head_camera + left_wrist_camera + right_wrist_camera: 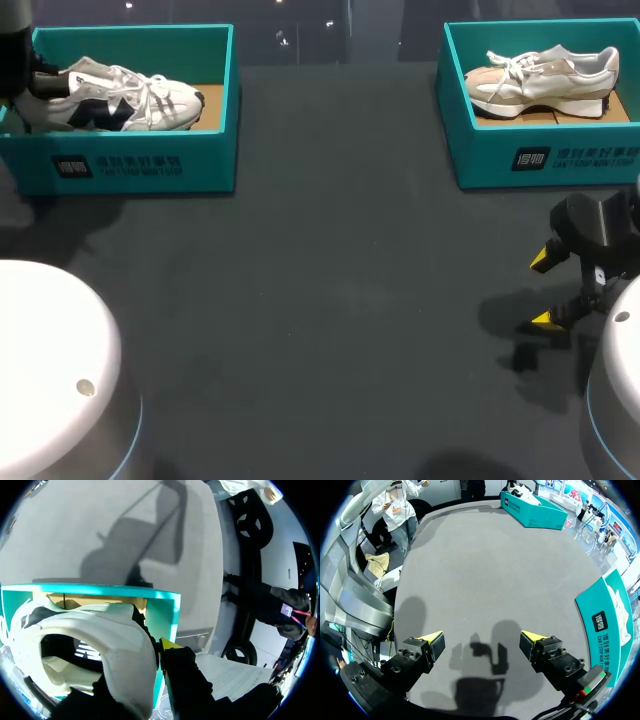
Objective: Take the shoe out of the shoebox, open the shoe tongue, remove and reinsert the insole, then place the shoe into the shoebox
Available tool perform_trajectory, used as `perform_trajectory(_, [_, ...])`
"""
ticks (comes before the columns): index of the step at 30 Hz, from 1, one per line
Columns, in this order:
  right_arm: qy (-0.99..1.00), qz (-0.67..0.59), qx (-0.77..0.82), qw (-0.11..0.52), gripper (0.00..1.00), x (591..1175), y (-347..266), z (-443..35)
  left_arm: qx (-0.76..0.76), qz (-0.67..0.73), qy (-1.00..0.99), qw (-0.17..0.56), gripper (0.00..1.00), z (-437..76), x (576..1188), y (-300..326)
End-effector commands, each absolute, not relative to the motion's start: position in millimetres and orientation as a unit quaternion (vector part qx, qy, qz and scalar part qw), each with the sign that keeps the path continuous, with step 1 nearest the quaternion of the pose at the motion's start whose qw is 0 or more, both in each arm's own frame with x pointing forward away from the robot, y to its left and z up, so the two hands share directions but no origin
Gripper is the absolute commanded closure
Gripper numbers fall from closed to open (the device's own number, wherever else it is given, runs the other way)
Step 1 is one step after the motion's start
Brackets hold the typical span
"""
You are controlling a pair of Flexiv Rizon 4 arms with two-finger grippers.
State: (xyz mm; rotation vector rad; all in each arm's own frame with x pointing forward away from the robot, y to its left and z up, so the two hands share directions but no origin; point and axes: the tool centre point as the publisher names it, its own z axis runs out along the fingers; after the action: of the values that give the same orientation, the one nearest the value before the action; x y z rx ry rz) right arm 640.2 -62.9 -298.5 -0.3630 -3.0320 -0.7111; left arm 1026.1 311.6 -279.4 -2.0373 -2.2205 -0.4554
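In the left teal cardboard shoebox (145, 165):
1. White lace-up sneaker (110, 95) is lying inside; left gripper (145, 650) is sitting at its heel, closed on it and holding it.
2. Right gripper (481, 639) is hanging wide-jawed, leaving the shoebox free to drag.

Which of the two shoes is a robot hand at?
The white shoe with dark navy markings, in the left shoebox: the left gripper is at its heel. The beige-and-white shoe in the right shoebox lies untouched.
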Motion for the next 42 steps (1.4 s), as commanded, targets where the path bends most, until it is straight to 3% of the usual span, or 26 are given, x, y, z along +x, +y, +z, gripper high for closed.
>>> perform_trajectory(1, [-0.967,-0.226,-0.116,0.001,0.0,638,-63,-299,-0.675,-0.15,-0.722,0.044,1.0,-291,1033,312])
perform_trajectory(42, [-0.967,-0.226,-0.116,0.001,0.0,638,-63,-299,-0.696,-0.129,-0.7,0.091,1.0,-362,1030,305])
